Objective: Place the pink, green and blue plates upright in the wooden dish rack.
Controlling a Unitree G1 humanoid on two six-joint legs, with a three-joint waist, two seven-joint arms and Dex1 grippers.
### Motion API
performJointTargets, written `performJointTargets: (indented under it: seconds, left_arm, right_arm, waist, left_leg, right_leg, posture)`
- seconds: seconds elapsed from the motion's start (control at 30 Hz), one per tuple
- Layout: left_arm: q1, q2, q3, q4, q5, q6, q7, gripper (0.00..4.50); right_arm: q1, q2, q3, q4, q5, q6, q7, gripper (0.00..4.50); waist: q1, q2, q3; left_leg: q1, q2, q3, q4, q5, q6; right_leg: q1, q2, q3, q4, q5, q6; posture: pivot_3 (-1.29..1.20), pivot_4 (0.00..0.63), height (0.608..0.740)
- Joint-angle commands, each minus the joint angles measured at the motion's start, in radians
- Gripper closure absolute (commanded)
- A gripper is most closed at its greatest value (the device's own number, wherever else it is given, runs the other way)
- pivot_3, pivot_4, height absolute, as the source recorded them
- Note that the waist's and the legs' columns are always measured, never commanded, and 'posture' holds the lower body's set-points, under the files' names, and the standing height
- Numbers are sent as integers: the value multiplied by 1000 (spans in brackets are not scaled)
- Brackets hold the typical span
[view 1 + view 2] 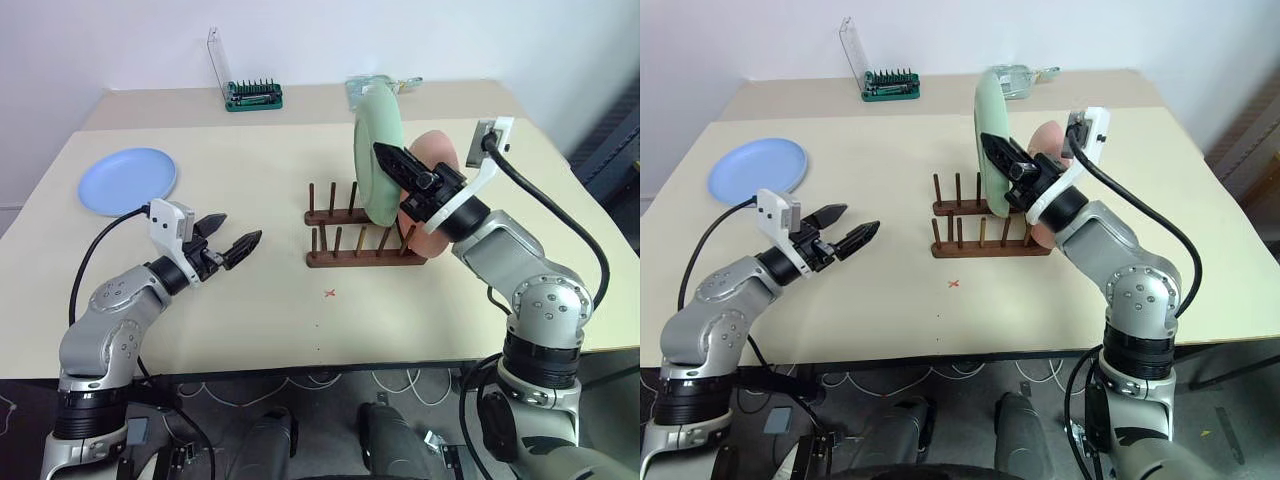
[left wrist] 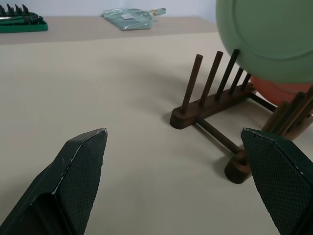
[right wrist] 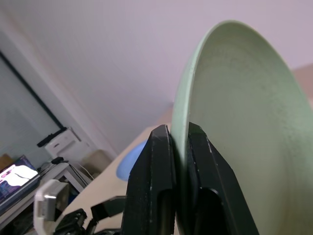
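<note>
My right gripper (image 1: 383, 154) is shut on the rim of the pale green plate (image 1: 376, 140), holding it upright on edge over the middle of the wooden dish rack (image 1: 345, 258). The plate's lower edge hangs about level with the peg tops. The pink plate (image 1: 441, 150) stands upright at the rack's right end, partly hidden behind my right hand. Far to the left, the blue plate (image 1: 128, 180) lies flat on the table. My left gripper (image 1: 240, 229) is open and empty a hand's width above the table, left of the rack and pointing toward it.
A green screwdriver-bit holder (image 1: 253, 96) with a raised clear lid stands at the table's back edge. A clear plastic packet (image 1: 372, 88) lies behind the rack. A small red cross (image 1: 330, 293) marks the table in front of the rack.
</note>
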Motion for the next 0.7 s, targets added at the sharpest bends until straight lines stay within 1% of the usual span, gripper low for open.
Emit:
performJointTargets:
  seconds: [0.03, 0.1, 0.2, 0.3, 0.37, 0.43, 0.7]
  left_arm:
    - [7, -1, 1, -45, 6, -24, 3, 19]
    - [10, -3, 2, -44, 6, -26, 5, 19]
    - [11, -4, 2, -42, 8, -29, 5, 0]
    - [13, -7, 2, -45, 7, -28, 8, 0]
    - [17, -8, 3, -48, 2, -29, 4, 0]
    - [20, -7, 5, -49, -2, -27, 0, 0]
    - [42, 7, -6, -58, 1, -21, -32, 0]
  right_arm:
    - [4, 0, -14, -9, 50, 9, -23, 4500]
    - [7, -1, -13, -7, 58, 10, -29, 4500]
    - [5, -5, -12, -7, 62, 5, -35, 3427]
    - [-11, -17, -12, -5, 49, 1, -40, 2026]
    - [-30, -27, -14, 2, 29, -11, -36, 991]
    - [-42, -36, -15, 7, 12, -21, -25, 991]
    - [-78, -128, 30, -13, -135, -54, 90, 991]
  waist:
    - [0, 0, 0]
    - [0, 0, 0]
    - [0, 0, 0]
    - [1, 0, 0]
    - [0, 0, 0]
    - [0, 1, 0]
    - [0, 1, 0]
  left_leg:
    - [0, 0, 0, 0, 0, 0]
    - [0, 0, 0, 0, 0, 0]
    - [0, 0, 0, 0, 0, 0]
    - [0, 0, 0, 0, 0, 0]
    - [0, 0, 0, 0, 0, 0]
    - [0, 0, 0, 0, 0, 0]
    - [0, 0, 0, -1, 0, 0]
  right_leg:
    - [0, 0, 0, 0, 0, 0]
    - [0, 0, 0, 0, 0, 0]
    - [0, 0, 0, 0, 0, 0]
    - [0, 0, 0, 0, 0, 0]
    - [0, 0, 0, 0, 0, 0]
    - [0, 0, 0, 0, 0, 0]
    - [0, 0, 0, -1, 0, 0]
  posture:
    - [0, 150, 740]
    - [0, 150, 740]
    - [0, 150, 740]
    - [0, 150, 740]
    - [0, 150, 740]
    - [0, 150, 740]
    - [0, 150, 740]
